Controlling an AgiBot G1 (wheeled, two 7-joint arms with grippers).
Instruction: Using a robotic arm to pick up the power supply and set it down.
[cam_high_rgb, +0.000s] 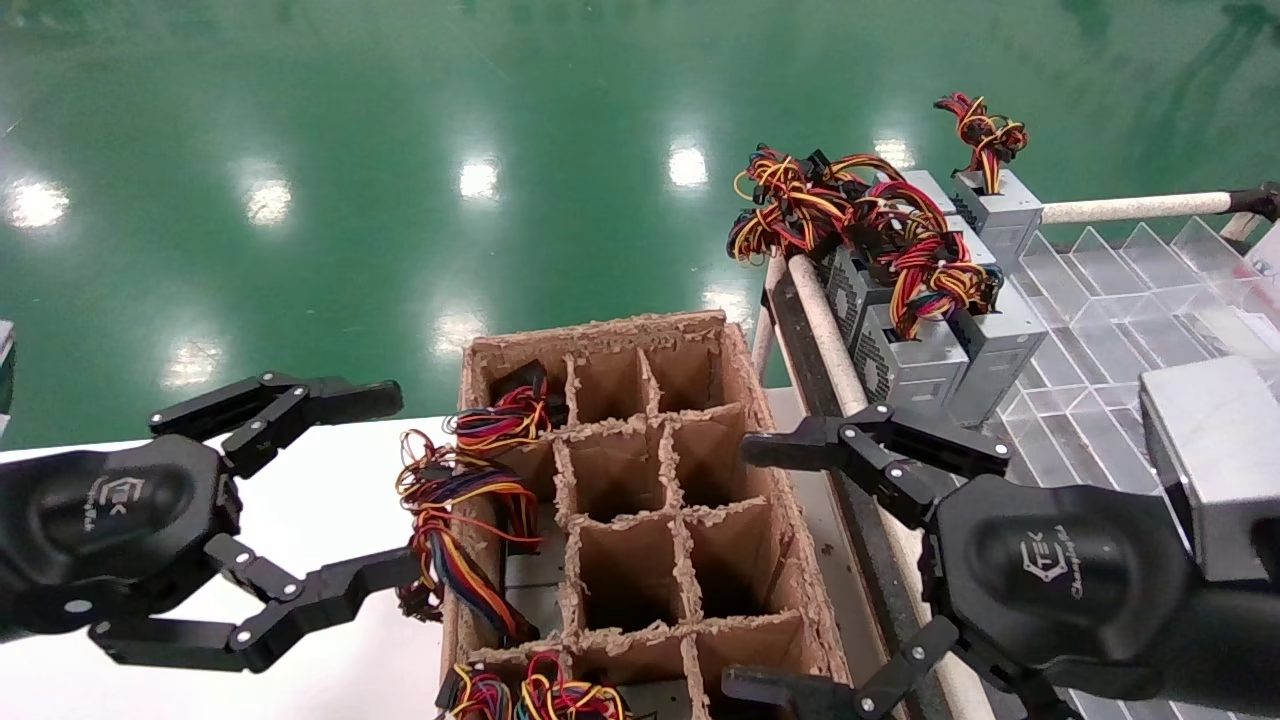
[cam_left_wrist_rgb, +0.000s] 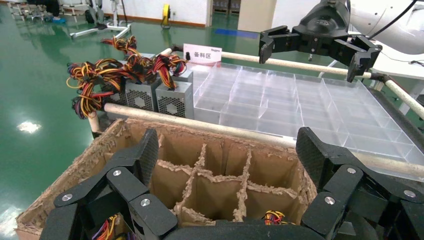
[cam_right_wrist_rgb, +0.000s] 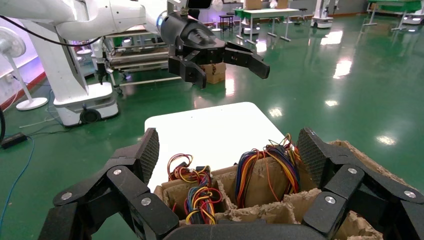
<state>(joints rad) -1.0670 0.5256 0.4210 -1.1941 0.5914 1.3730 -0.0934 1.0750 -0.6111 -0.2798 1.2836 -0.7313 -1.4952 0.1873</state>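
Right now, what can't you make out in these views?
- Power supplies in the cardboard box: head view shows mostly wire bundles; cell walls hide much of the bodies.
- Right pincer: lower finger cut by the head view's edge.
- Left pincer: open, holding nothing.
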